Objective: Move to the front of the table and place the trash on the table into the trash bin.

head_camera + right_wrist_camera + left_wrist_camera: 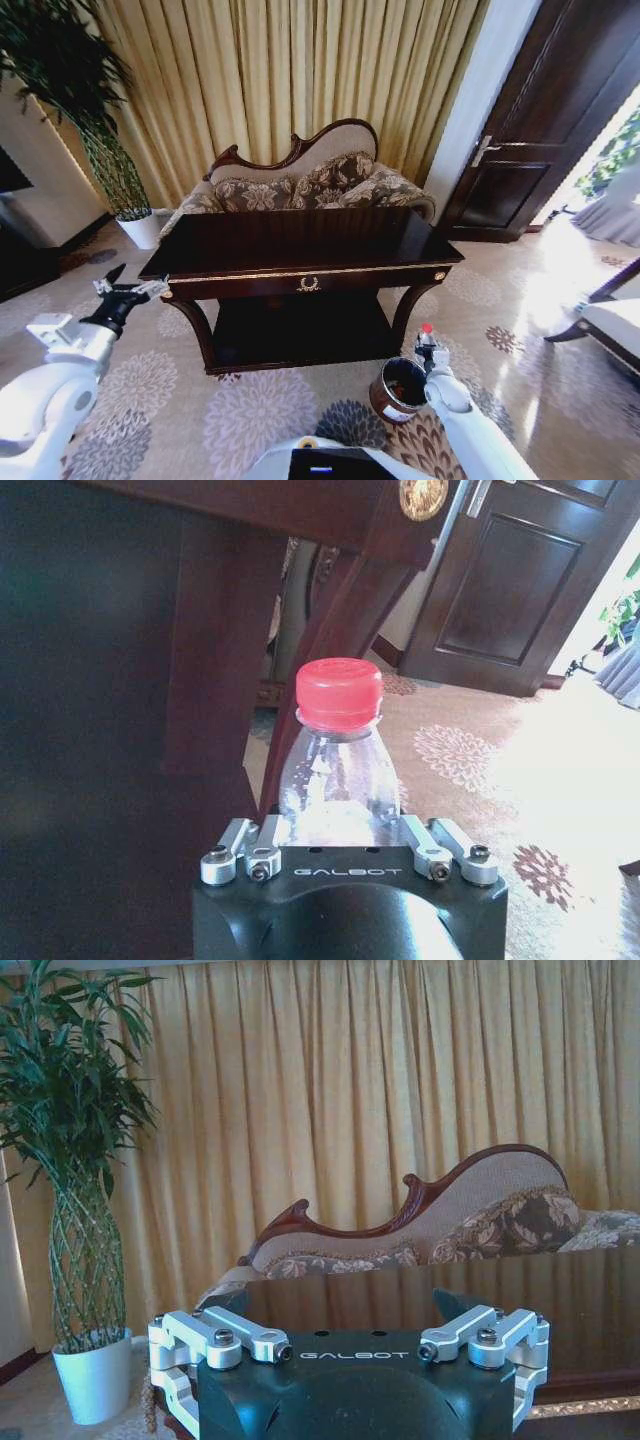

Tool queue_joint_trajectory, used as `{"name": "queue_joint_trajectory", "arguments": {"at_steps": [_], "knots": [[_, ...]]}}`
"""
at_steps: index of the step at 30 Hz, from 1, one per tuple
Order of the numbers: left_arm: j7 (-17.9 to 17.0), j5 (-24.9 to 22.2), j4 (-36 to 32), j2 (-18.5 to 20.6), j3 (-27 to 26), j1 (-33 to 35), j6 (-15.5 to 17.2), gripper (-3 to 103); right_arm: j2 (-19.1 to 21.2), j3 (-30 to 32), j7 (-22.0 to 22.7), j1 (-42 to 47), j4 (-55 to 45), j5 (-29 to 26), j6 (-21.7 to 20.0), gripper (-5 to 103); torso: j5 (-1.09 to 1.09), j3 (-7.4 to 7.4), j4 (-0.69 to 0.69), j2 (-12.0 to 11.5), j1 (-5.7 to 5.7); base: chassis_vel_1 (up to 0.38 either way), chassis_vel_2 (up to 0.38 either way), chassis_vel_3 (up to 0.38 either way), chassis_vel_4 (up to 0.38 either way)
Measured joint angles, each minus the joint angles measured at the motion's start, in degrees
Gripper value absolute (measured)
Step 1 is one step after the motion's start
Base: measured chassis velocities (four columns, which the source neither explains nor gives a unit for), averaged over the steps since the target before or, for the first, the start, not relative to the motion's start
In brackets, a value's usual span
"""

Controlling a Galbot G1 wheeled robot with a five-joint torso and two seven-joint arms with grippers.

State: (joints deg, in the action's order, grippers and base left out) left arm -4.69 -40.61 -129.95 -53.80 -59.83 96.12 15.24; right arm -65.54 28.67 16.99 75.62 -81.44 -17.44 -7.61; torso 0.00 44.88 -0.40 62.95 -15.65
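The dark glossy table stands straight ahead, its gold emblem facing me. On the carpet by its front right leg sits the round brown trash bin with a black inside. My right gripper is opening around the trash, a clear bottle with a red cap, upright just over the bin's right rim. The right wrist view shows the bottle rising between the jaws of the right gripper, with the table leg behind. My left gripper hovers open off the table's left corner, and the left gripper faces the curtains and sofa.
A patterned sofa stands behind the table against gold curtains. A tall plant in a white pot is at the back left. A dark door is at the back right, and a white seat juts in at the right.
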Motion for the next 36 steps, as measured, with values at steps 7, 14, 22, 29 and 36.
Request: {"name": "queue_joint_trajectory", "arguments": {"at_steps": [7, 14, 22, 29, 36], "knots": [[0.03, 0.15, -0.59, 0.22, 0.30, -0.13, -0.05, 100, -0.38, 0.50, 0.38, -0.08, 0.33, -0.09, 0.74, 74, 0.00, 0.00, 0.00, 0.00, 0.00, 0.000, 0.000, 0.000, 0.000], [0.03, -0.05, -0.80, 0.67, 0.32, -0.27, 0.10, 100, -0.45, 1.11, 1.82, 1.15, -4.69, -2.02, -0.11, 99, 0.00, 0.00, 0.00, 0.00, 0.00, 0.000, 0.000, 0.000, 0.000], [-0.08, -0.84, -2.41, 1.13, -1.22, -0.27, 0.11, 100, 1.68, 2.28, 1.29, 5.72, -24.62, -7.86, -2.70, 100, 0.00, 0.00, 0.01, 0.00, 0.00, 0.000, 0.000, 0.000, 0.000], [-0.79, -1.94, -5.72, 1.38, -2.71, -0.20, 0.11, 100, 5.43, 0.51, 5.70, 7.77, -45.29, -10.15, -6.08, 100, 0.00, 0.00, 0.01, 0.00, 0.00, 0.000, 0.000, 0.000, 0.000], [-1.19, -2.42, -7.27, 1.72, -3.26, -0.20, 0.11, 100, 8.89, -0.34, 6.63, 10.49, -58.41, -10.56, -9.46, 100, 0.00, 0.00, 0.00, 0.01, 0.00, 0.000, 0.000, 0.000, 0.000]]}}
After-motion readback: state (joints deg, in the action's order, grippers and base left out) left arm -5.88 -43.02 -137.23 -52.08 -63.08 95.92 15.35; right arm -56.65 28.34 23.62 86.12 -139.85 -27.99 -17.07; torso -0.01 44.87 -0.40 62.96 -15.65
